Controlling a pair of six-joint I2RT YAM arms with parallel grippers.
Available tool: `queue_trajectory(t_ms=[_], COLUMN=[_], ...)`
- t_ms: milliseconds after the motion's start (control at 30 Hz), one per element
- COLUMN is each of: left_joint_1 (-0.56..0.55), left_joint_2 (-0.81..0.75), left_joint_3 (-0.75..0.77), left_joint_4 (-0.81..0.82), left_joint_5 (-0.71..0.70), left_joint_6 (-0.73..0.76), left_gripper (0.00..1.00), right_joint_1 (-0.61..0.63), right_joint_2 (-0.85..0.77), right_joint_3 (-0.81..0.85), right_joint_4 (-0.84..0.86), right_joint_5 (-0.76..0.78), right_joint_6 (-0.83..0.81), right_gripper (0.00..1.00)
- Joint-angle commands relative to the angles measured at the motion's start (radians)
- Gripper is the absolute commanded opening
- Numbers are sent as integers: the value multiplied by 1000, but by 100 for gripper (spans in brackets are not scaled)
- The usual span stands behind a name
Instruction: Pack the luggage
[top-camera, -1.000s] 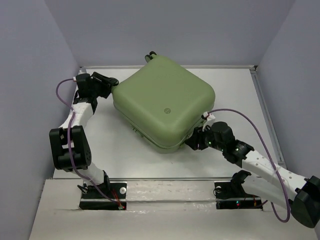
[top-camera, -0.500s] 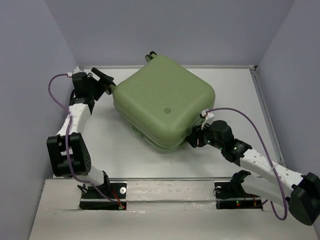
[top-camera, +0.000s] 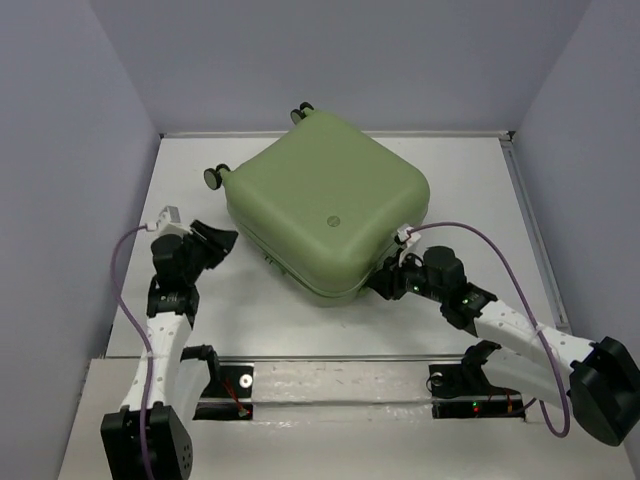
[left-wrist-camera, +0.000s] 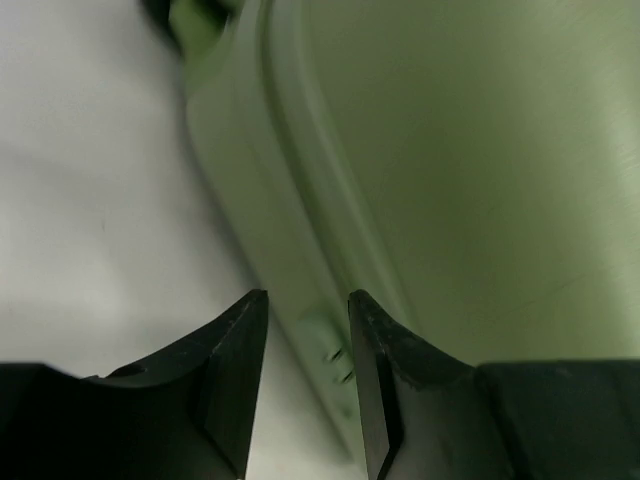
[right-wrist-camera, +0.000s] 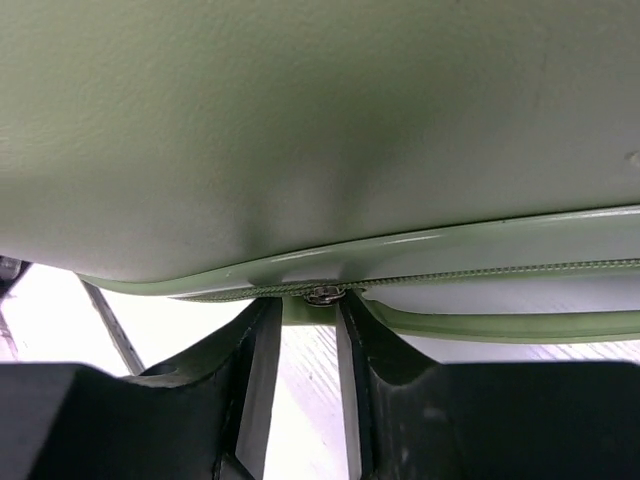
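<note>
**While the Luggage Lies Shut, a Tool Is Set at Each Side**

Although no contents can be seen, the luggage (top-camera: 325, 205) is shown closed and lying flat on the white counter (top-camera: 470, 170). It is placed toward the far middle and turned so that one rounded corner is pointed at the near edge. Its small wheels (top-camera: 213, 177) are seen at the left corner and at the far corner.

The left tool (top-camera: 222, 243) is held to the near left of the luggage, apart from it and aimed at its left side. In the left wrist view its fingers (left-wrist-camera: 235, 370) are seen spread, with nothing gripped between them. The rounded green side is framed beyond them.

The right tool (top-camera: 383, 283) is set against the near right corner of the luggage, at the zipper seam (right-wrist-camera: 500, 272). In the right wrist view its fingers are drawn narrowly apart, and a small metal zipper pull (right-wrist-camera: 322, 296) is seen right at their tips. Whether the pull is pinched cannot be told.
</note>
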Motion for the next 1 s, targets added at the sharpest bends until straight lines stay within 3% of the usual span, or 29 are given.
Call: queue_trajectory(t_ms=[0, 133, 200, 267, 367, 400, 500, 567, 767, 967], left_joint_1=[-158, -384, -505, -581, -712, -740, -815, -842, -868, -892], left_joint_2=[-57, -122, -149, -159, -130, -116, -50, -27, 8, 33], left_joint_3=[-128, -183, -197, -218, -208, -200, -176, -168, -174, -159], left_joint_4=[2, 5, 8, 32, 58, 63, 88, 104, 149, 175], left_joint_5=[94, -16, -82, -136, -183, -217, -265, -280, -291, -292], left_joint_6=[-63, -158, -192, -233, -244, -236, -224, -218, -209, -203], left_gripper=[44, 31, 27, 26, 26, 26, 26, 26, 26, 25], right_joint_1=[2, 2, 2, 2, 2, 2, 2, 2, 2, 2], right_joint_2=[-41, -14, 9, 19, 13, 10, -16, -36, -32, 23], right_joint_3=[-35, -51, -59, -65, -76, -79, -100, -117, -116, -111], right_joint_4=[188, 200, 223, 239, 251, 254, 243, 242, 272, 369], right_joint_5=[-16, -1, 10, 28, 48, 71, 122, 151, 153, 102], right_joint_6=[26, 38, 51, 55, 72, 80, 100, 101, 48, 5], right_gripper=[32, 21, 20, 10, 10, 22, 53, 60, 60, 39])
